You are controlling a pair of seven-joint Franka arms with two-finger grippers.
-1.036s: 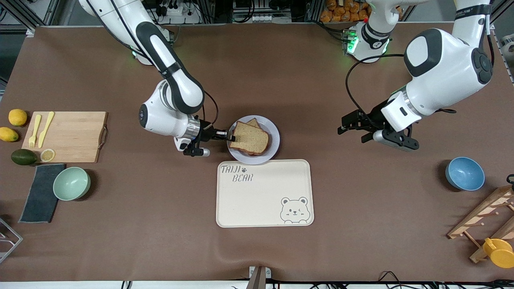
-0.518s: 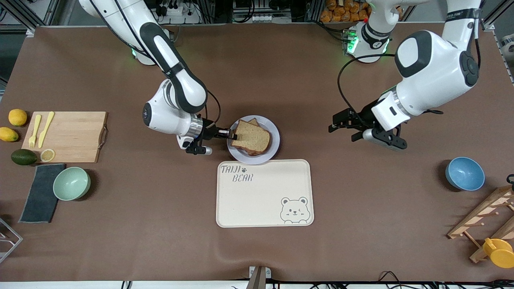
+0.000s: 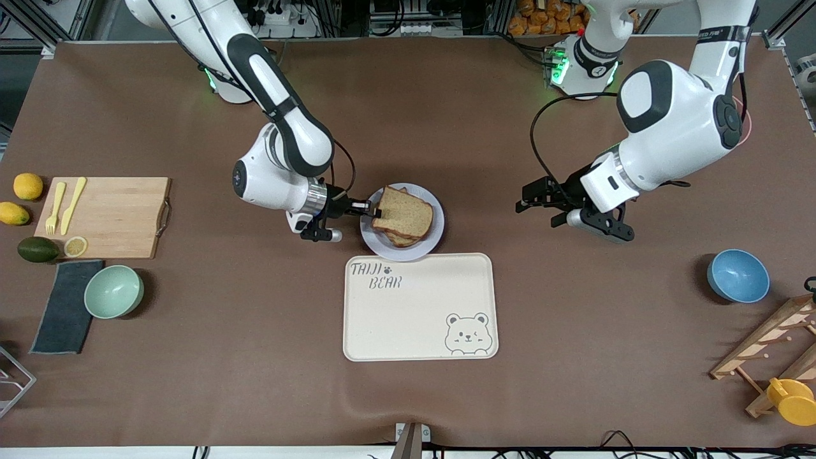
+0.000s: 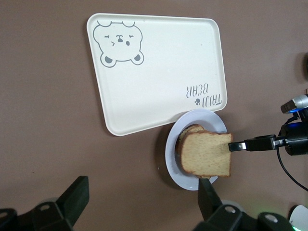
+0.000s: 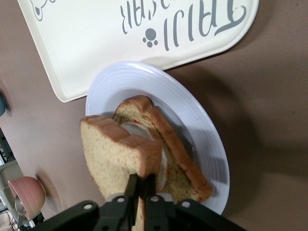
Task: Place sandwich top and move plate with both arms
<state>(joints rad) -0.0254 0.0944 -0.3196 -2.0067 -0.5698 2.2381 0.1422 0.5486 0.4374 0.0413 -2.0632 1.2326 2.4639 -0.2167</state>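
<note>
Since the earlier frame, right gripper (image 3: 368, 208) is shifting toward the plate's (image 3: 435, 239) middle, carrying the sandwich top (image 3: 403, 213) further in over the lower slice (image 3: 399, 240); left gripper (image 3: 528, 199) is creeping in from the left arm's end of the table, toward the plate.

Right gripper: fingers (image 5: 129, 188) are pinching one crust edge of the sandwich top, jaws nearly closed on it. The slice is jutting out forward of the jaws, tilted, its free end sitting over the lower slice (whether the two are touching, cannot tell). In the right wrist view, white filling is showing on the lower slice beneath the held one.

Left gripper: hanging over bare brown table, jaws spread wide, nothing between them. Plate and sandwich are lying well ahead of the jaws, apart from them.

Plate is sitting just beside the edge of the bear tray (image 3: 414, 319), the tray nearer the front camera; their rims appear to be touching or almost so.
</note>
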